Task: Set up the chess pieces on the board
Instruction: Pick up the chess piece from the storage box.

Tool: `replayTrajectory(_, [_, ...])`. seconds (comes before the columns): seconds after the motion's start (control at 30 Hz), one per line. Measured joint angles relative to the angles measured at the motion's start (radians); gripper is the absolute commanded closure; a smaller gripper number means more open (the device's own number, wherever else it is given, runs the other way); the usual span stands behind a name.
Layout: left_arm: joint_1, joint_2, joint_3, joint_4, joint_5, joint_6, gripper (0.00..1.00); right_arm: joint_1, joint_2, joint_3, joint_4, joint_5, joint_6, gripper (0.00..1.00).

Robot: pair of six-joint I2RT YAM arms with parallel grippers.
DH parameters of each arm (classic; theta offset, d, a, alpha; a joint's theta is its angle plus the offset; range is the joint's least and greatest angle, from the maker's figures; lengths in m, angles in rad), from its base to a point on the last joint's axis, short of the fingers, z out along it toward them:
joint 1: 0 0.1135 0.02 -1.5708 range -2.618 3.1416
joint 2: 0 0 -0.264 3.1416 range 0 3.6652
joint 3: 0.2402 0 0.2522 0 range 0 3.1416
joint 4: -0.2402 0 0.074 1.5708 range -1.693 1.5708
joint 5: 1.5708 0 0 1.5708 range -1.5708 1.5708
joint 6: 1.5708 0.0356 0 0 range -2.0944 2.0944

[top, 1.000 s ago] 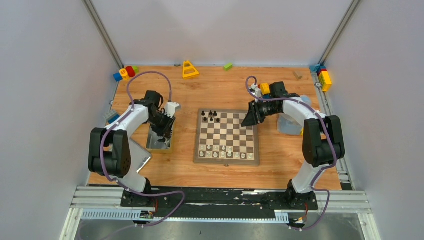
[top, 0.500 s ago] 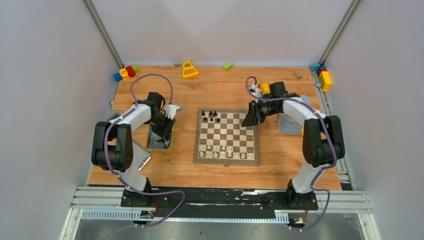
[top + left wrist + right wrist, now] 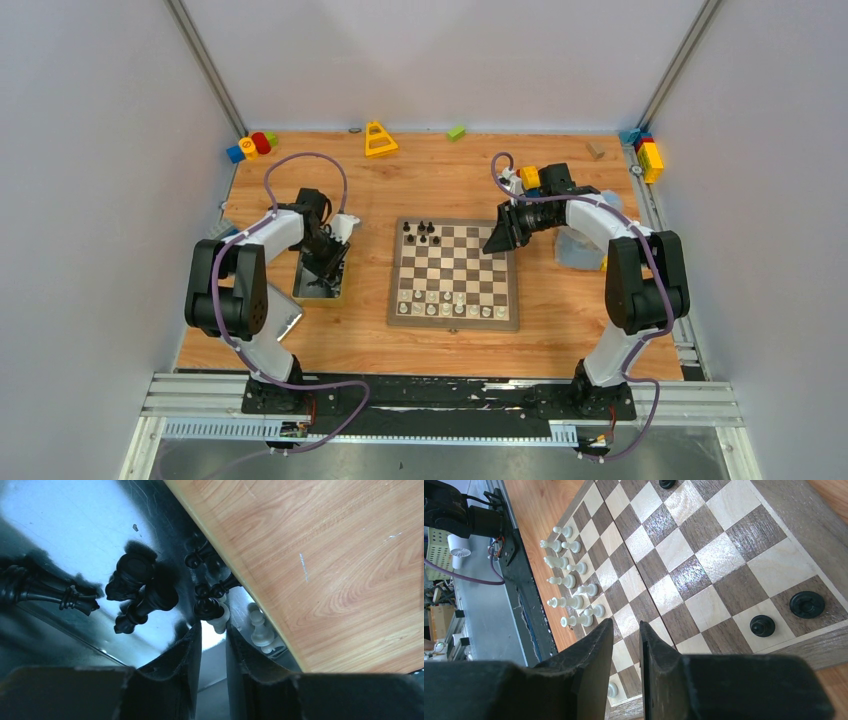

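Your left pincer (image 3: 214, 627) hangs inside the open silver metal tin (image 3: 60, 510) near the desk's left edge, jaws nearly together. A small black pawn (image 3: 207, 608) and a pale silvery piece (image 3: 220, 622) sit right at the fingertips, close against the tin's wall; you cannot tell whether either is clamped. Larger black chess pieces (image 3: 135, 580) lie tumbled on the tin's floor on one side. Other pale figurines (image 3: 260, 632) crowd the wall on the other side, so the tips are hemmed in.

Your right pincer (image 3: 625, 625) hovers over the far right part of the checked wooden chessboard (image 3: 452, 322), jaws a slit apart with nothing between them. Two black corner pieces (image 3: 806, 604) stand on the squares beside it. White rows (image 3: 445, 303) fill the chessboard's near edge, and a black cluster (image 3: 424, 232) stands at its far left corner.

Along the desk's far edge lie a yellow triangular toy (image 3: 379, 139), a green block (image 3: 456, 132) and coloured blocks (image 3: 250, 146) in the far left corner, all well apart from the chessboard.
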Motion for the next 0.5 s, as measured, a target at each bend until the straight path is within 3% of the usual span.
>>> replayTrajectory(0.3, [0.0, 0.0, -0.001, 0.018, -0.002, 0.022, 0.86, 0.0, 0.0, 0.001, 0.0, 0.0, 0.0, 0.73])
replayTrajectory(0.5, [0.0, -0.006, -0.003, 0.024, 0.01, 0.059, 0.89, 0.0, 0.0, 0.004, -0.003, -0.005, 0.001, 0.73])
